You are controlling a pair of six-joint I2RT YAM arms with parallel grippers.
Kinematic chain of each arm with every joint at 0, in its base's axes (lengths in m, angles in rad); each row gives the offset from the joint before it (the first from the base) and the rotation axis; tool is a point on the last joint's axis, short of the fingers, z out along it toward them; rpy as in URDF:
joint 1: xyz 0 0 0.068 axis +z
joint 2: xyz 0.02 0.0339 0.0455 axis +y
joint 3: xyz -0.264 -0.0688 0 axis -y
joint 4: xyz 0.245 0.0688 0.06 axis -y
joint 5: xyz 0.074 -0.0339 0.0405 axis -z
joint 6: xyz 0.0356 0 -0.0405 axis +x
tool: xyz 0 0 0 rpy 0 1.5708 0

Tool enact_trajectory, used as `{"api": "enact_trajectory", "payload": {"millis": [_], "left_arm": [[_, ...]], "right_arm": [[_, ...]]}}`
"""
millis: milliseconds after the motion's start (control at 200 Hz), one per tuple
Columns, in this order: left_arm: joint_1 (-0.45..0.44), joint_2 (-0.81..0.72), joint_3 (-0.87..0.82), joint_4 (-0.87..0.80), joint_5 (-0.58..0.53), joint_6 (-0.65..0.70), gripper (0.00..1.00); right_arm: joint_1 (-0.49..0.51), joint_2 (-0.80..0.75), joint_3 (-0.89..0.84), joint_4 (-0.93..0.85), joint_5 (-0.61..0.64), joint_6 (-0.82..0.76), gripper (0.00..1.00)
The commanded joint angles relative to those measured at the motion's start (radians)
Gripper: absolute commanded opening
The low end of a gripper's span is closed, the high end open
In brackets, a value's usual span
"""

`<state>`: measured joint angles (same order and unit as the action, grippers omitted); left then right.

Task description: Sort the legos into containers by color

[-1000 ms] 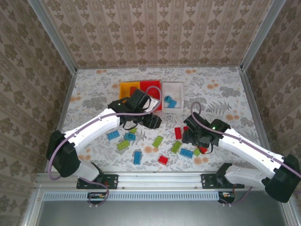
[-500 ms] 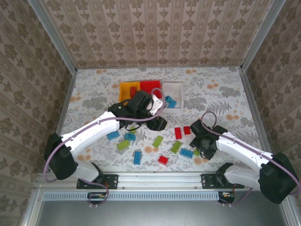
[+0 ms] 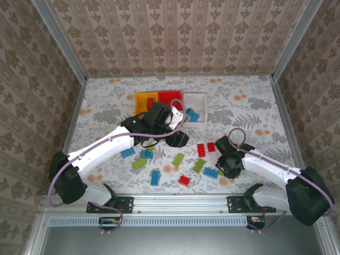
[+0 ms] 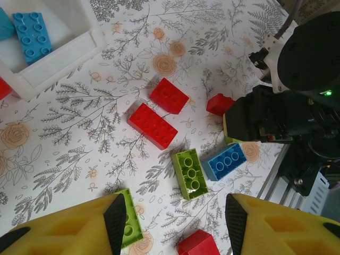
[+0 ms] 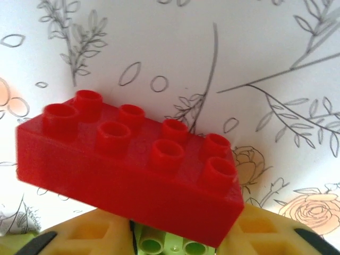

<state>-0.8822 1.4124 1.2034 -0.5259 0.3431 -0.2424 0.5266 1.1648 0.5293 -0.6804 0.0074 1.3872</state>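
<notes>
Right end effector [image 5: 162, 228] closes on a light-green lego [image 5: 127, 164].

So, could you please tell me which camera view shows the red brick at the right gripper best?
The right wrist view: the red brick lies close up, all eight studs plain, at the right gripper. The left wrist view catches one end beside that gripper; from the top, the gripper covers it.

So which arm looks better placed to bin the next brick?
Right: a red studded plastic brick sits at the fingers of the right gripper; the left gripper hangs open and empty.
</notes>
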Motion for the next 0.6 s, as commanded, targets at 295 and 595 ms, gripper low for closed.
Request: {"api": "enact_trajectory", "payload": {"millis": [295, 595], "left_arm": [[0.136, -0.168, -0.069, 0.033, -0.138, -0.145, 0.54], [0.31, -0.303, -0.19, 0.009, -0.195, -0.263, 0.55]], "right_arm": [[0.092, 0.047, 0.339, -0.001, 0.1, -0.285, 0.2], [0.198, 0.461, 0.73, 0.314, 0.044, -0.621, 0.21]]}}
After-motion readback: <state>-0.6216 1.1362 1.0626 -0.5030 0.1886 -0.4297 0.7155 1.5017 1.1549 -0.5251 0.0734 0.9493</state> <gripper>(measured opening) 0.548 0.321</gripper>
